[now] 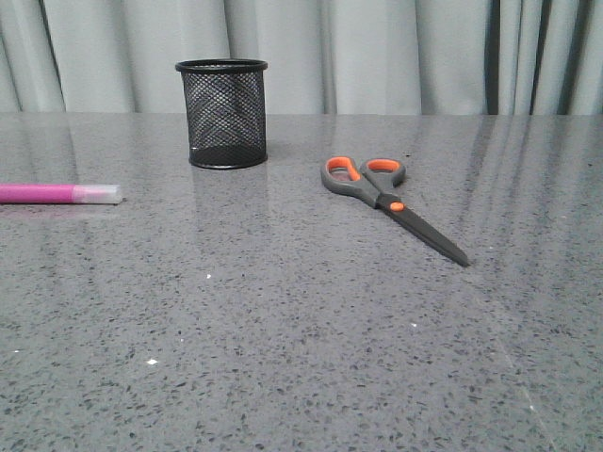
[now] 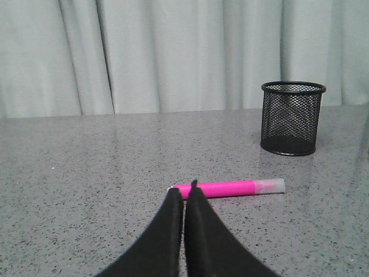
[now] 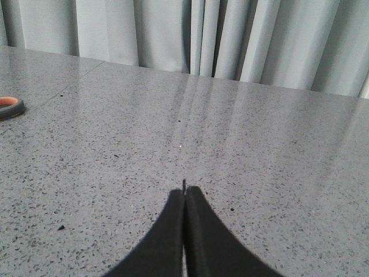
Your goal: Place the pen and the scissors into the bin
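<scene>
- Pen (image 1: 58, 194): magenta barrel, whitish cap, flat at bench (image 1: 283, 339) left edge; no legible writing.
- Scissors (image 1: 388, 201): grey, orange-lined handles, right of bin (image 1: 222, 113).
- Bin: black mesh, upright, rear.
- Left tool (image 2: 184, 193), right tool (image 3: 184, 193): tips together, holding nothing.

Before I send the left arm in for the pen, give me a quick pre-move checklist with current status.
1. Pen lying flat on the table, nothing touching it: ok.
2. Left gripper open for a grasp: not ok, fingers pressed together, holding nothing.
3. Bin upright, mouth unobstructed: ok.
4. Bin empty: ok, the mesh shows nothing inside.
5. Scissors away from pen and bin: ok, lying closed to the bin's right.
6. Right gripper out of the way: ok, shut over bare table.
</scene>
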Motion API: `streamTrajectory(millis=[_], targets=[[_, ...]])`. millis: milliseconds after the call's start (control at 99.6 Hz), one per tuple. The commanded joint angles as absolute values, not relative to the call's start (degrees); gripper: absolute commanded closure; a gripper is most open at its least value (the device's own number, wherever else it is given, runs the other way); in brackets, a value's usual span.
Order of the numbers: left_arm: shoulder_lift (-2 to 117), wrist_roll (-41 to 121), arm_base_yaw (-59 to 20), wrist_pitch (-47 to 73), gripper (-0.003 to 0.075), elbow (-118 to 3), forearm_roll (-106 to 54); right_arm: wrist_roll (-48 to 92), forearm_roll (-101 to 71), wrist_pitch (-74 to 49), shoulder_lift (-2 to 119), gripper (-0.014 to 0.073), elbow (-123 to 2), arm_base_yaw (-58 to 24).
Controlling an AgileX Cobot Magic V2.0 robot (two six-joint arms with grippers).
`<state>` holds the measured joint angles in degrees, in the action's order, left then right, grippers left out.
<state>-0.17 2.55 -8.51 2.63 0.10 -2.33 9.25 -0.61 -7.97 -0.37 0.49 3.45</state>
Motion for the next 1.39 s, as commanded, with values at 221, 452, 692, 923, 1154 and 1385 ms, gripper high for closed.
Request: streamTrajectory(millis=[221,452,692,923,1154,1385], targets=[[-1.6,2.0,-8.4,-1.7,0.0741,1.4,-2.8,9.2,0.0,-3.7,-1.6,0.0662,1.5,3.9],[-1.6,2.0,-8.4,-1.7,0.0741,1.4,-2.8,9.2,0.0,-3.7,-1.6,0.0662,1.5,3.9],[-1.6,2.0,-8.4,-1.7,0.0741,1.4,-2.8,9.2,0.0,-3.7,-1.6,0.0662,1.5,3.9],[-1.6,2.0,-8.4,-1.7,0.0741,1.4,-2.8,9.2,0.0,-3.7,-1.6,0.0662,1.5,3.9],[-1.6,2.0,-8.4,-1.7,0.0741,1.4,-2.8,9.2,-1.2,-1.2,-1.6,0.0662,1.5,3.9],[-1.6,2.0,-8.4,-1.7,0.0741,1.4,-5.6,9.2,-7.2,2.2,-1.6,0.0662,1.5,3.9]])
